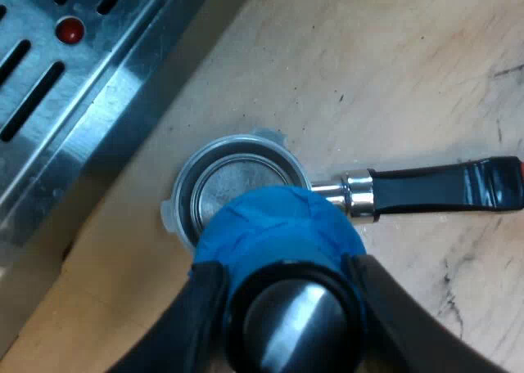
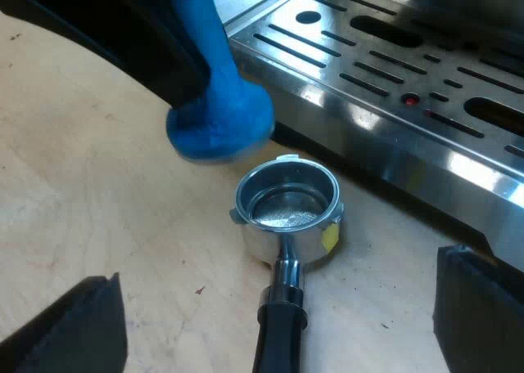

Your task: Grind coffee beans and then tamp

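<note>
Your left hand [image 1: 286, 307] grips the tamper [image 1: 274, 226] at ten o'clock of the holder [image 2: 286, 226], handle [image 1: 442, 189] at six; centre it, descend level. Right hand [image 2: 278, 316] wide.

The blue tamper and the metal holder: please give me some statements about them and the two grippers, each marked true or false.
1. The left gripper holds the blue tamper between its fingers. True.
2. The tamper is pressed down inside the basket. False: it is held clear of the basket, not in it.
3. The metal holder is locked into the machine. False: it lies loose on the wooden table, beside the machine's slotted tray.
4. The basket's bare metal bottom shows. True.
5. The right gripper has its fingers wide open, holding nothing. True.
</note>
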Controlling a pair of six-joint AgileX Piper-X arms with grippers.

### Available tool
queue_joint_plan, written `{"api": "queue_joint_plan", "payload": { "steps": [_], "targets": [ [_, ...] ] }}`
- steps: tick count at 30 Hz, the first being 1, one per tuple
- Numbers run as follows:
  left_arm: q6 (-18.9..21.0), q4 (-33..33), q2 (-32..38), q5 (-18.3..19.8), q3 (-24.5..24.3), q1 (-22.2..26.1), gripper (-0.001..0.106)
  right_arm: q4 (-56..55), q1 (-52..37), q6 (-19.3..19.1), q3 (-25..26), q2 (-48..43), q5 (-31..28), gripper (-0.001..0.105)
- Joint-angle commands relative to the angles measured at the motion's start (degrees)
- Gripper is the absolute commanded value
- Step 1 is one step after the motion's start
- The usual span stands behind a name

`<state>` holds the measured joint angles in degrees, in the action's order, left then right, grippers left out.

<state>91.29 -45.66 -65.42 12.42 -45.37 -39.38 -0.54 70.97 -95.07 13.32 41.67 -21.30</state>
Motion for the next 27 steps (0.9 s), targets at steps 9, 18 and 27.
{"api": "queue_joint_plan", "payload": {
  "steps": [9,18,27],
  "targets": [
    [-0.42,2.85,-2.60,0.83,-0.44,-0.25,0.000,0.54,-0.13,-0.04,0.11,-0.40,-0.31,0.077],
    [-0.42,3.52,-2.60,0.69,-0.44,-0.25,0.000,0.54,-0.13,-0.04,0.11,-0.40,-0.31,0.077],
    [-0.42,4.44,-5.18,-0.20,-0.44,-0.25,0.000,0.54,-0.13,0.10,0.11,-0.40,-0.31,0.077]
  ]
}}
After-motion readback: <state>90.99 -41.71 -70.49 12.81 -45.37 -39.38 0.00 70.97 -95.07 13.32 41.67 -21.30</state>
